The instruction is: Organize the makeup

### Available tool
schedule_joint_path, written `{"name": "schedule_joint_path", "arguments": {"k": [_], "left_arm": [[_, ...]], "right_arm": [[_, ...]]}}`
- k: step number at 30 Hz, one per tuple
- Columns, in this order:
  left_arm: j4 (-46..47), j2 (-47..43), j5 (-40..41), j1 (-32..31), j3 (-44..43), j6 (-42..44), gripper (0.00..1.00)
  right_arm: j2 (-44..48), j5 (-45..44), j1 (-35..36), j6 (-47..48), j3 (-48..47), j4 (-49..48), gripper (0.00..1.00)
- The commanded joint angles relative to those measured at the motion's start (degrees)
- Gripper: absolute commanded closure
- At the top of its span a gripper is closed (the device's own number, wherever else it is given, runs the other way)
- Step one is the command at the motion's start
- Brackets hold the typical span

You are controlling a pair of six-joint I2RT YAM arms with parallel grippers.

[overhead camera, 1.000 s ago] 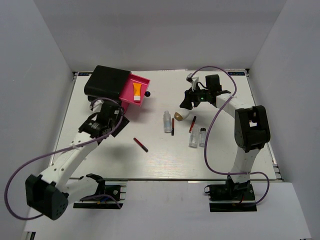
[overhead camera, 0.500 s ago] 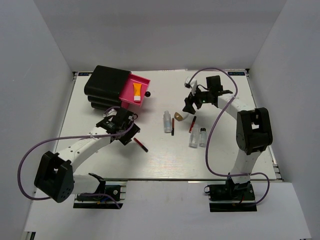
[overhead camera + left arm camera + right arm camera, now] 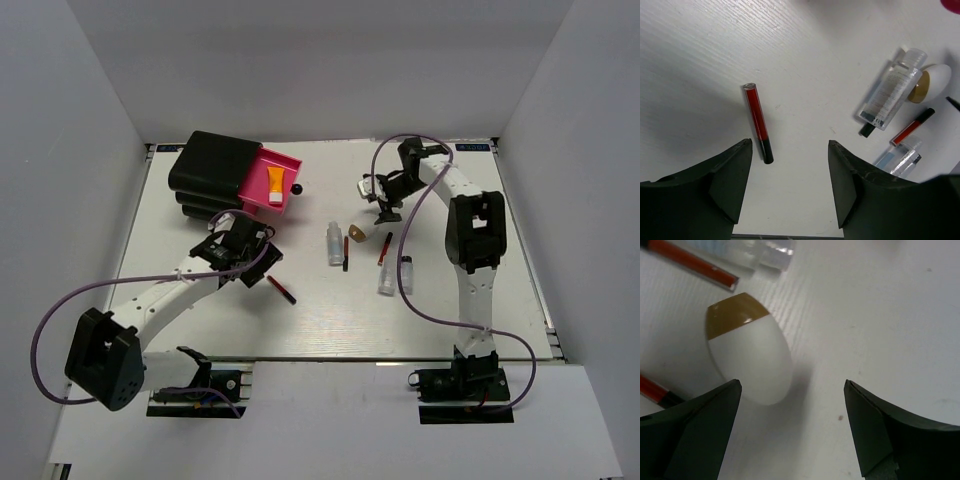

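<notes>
Right wrist view: the right gripper [image 3: 792, 385] hangs low over the white bench [image 3: 880, 300], jaws spread wide with nothing between them. The egg-shaped piece [image 3: 747, 355], white with a tan end, lies on its side just ahead of the gap, off-centre toward the finger [image 3: 695, 430] on the view's left. Whether it touches that fingertip cannot be told.

From the top external camera, the egg-shaped piece [image 3: 359, 233] rests around mid-bench, a little toward the right edge, with the right gripper [image 3: 384, 214] just on its far-right side. Close by lie a clear bottle [image 3: 335, 243], a dark stick [image 3: 346, 254] and a slim red tube [image 3: 384, 248].

The left gripper [image 3: 262, 262], jaws likewise parted and empty, points at a lone red stick [image 3: 281, 289] lying left of centre, nearer the near edge. In the left wrist view the red stick [image 3: 758, 123] lies flat just ahead of the gap, closer to the finger [image 3: 715, 185] on the view's left, its black end near that fingertip but apart from it.

An orange tube [image 3: 273, 184] sits in the open pink drawer [image 3: 290, 160] of the black box [image 3: 212, 165] at the far left corner.
</notes>
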State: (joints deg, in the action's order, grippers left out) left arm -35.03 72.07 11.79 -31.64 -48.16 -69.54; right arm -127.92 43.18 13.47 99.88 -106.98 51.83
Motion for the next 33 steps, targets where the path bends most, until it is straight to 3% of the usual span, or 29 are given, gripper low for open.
{"name": "schedule_joint_path", "arguments": {"k": [1,3,8,15,26,33], "left_arm": [[-1.0,-3.2,1.9,-0.3,0.5,0.6,0.28],[-1.1,-3.9,2.0,-0.3,1.1,0.6,0.28],[-0.3,-5.5,2.1,0.3,2.6,0.6,0.27],[-0.4,-3.4,1.8,0.3,0.9,1.9,0.27],[-0.7,-5.7,2.7,0.3,2.3,1.2,0.27],[-1.9,-5.8,3.1,0.3,1.6,1.2,0.27]], "right_arm": [[-3.1,-0.4,0.3,17.8,-6.6,18.5,0.11],[-4.0,-1.1,0.5,21.1,-7.9,22.9,0.11],[-2.8,-1.5,0.9,22.3,-4.5,23.0,0.11],[-1.1,0.4,3.0,14.2,1.3,10.0,0.11],[-3.2,-2.0,4.9,10.5,0.6,4.7,0.11],[-6.6,-6.5,5.6,13.4,-3.7,8.4,0.11]]}}
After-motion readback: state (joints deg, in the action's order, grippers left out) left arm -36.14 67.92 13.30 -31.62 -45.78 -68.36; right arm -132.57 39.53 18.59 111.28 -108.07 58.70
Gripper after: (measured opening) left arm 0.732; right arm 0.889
